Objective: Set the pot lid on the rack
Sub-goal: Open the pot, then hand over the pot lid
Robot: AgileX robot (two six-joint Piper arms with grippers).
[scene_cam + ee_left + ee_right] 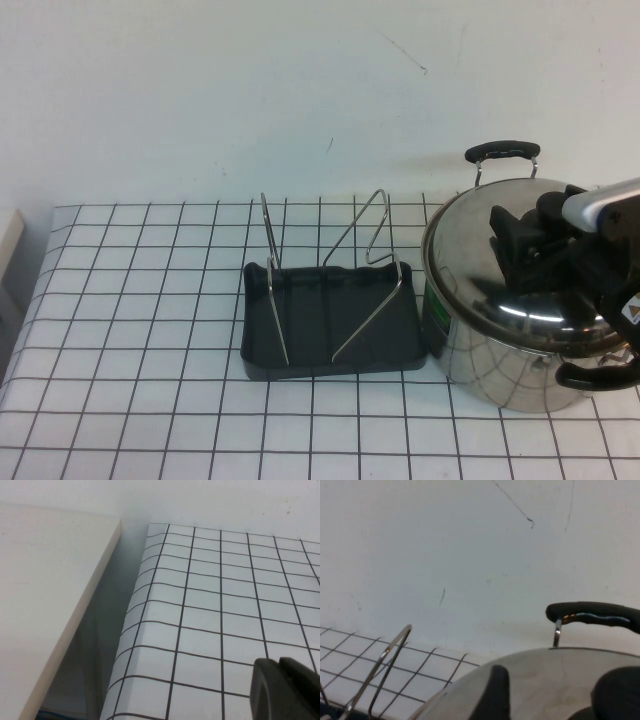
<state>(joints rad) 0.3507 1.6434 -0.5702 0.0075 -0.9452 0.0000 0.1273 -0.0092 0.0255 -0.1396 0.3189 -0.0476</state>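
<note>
Two arms are fitted, but only one is at work: the right gripper sits low over the centre of the pot lid, while the left gripper hangs over bare gridded tablecloth near the table's edge, outside the high view; its fingers are shut on nothing. The step in hand appears to be the grasp of the lid's knob, which is hidden beneath the right gripper in every view. In the right wrist view the two dark fingers stand apart, with the lid's steel dome visible between them, so the jaws are fully open and, as far as can be judged, not yet closed on anything. The lid lies directly below this gripper, seated on the pot, whose far handle rises beyond the fingertips. The rack stands to the gripper's left, just beside the pot, its wire loops upright. The next move probably calls for closing firmly on the knob, lifting the lid clear of the pot, and tilting it on edge to slot between the loops.
</note>
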